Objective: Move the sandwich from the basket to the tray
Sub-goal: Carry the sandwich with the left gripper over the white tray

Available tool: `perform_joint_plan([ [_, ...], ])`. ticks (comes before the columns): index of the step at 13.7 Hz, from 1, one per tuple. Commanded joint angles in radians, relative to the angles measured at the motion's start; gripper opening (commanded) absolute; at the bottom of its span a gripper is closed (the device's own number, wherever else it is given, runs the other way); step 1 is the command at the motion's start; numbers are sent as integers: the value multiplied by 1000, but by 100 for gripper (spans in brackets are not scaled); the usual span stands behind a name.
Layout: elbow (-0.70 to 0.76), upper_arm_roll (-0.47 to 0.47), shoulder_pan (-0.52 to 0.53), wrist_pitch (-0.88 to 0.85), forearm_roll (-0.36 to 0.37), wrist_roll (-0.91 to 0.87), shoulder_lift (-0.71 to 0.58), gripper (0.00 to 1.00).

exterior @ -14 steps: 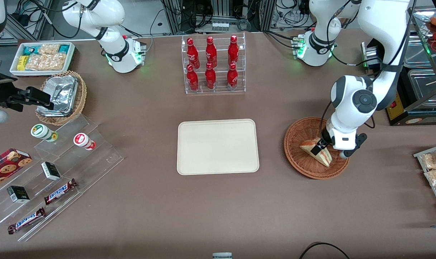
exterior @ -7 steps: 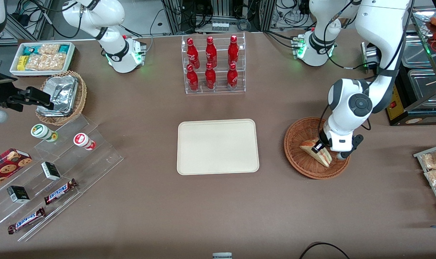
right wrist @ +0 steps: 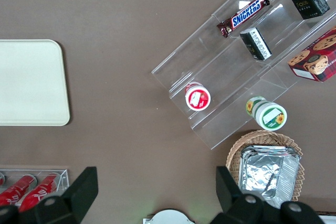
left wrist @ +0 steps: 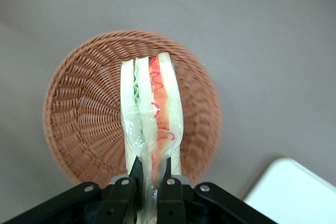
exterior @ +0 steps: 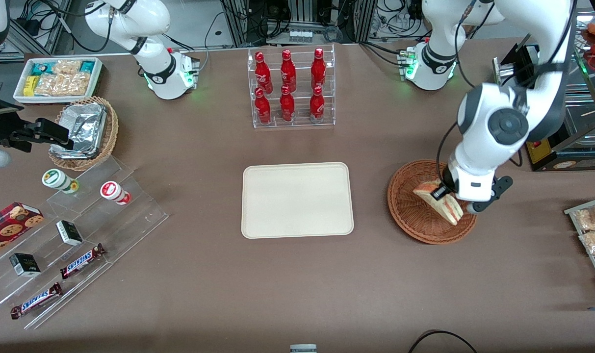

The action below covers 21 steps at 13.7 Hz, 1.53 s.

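Note:
My left gripper (exterior: 443, 193) is shut on the sandwich (exterior: 439, 201), a clear-wrapped wedge of pale bread with red and green filling. It hangs a little above the reddish-brown woven basket (exterior: 406, 206), lifted off the weave. In the left wrist view the black fingers (left wrist: 130, 174) pinch the sandwich (left wrist: 152, 108) at its near end, with the basket (left wrist: 84, 124) below it. The cream tray (exterior: 297, 199) lies flat at the table's middle, bare, beside the basket toward the parked arm's end; a corner of the tray (left wrist: 294, 190) shows in the wrist view.
A clear rack of red bottles (exterior: 290, 88) stands farther from the front camera than the tray. Stepped acrylic shelves with snacks (exterior: 71, 235), a lighter basket of foil trays (exterior: 84, 132) and a white snack bin (exterior: 57, 78) sit toward the parked arm's end.
The left gripper has risen with the sandwich, lifting it off the basket floor; the arm's wrist has swung upward and slightly sideways.

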Motion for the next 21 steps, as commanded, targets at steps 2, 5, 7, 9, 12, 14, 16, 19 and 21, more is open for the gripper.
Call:
perform_joint_plan([
  [2,262,5,-171,-150,35,16,118,0],
  [5,342,5,-293,-152,-14,22,191,0],
  [7,348,-2,-359,-142,-29,115,239,0],
  [9,409,-12,-396,-136,-92,129,314,0],
  [12,611,-13,-481,-138,-89,125,504,0],
  [14,647,-15,-494,-133,-92,125,552,0],
  [16,643,-15,-506,-75,-94,126,579,0],
  [19,641,-15,-508,0,-92,141,642,0],
  [21,631,-15,-516,34,-89,146,655,0],
])
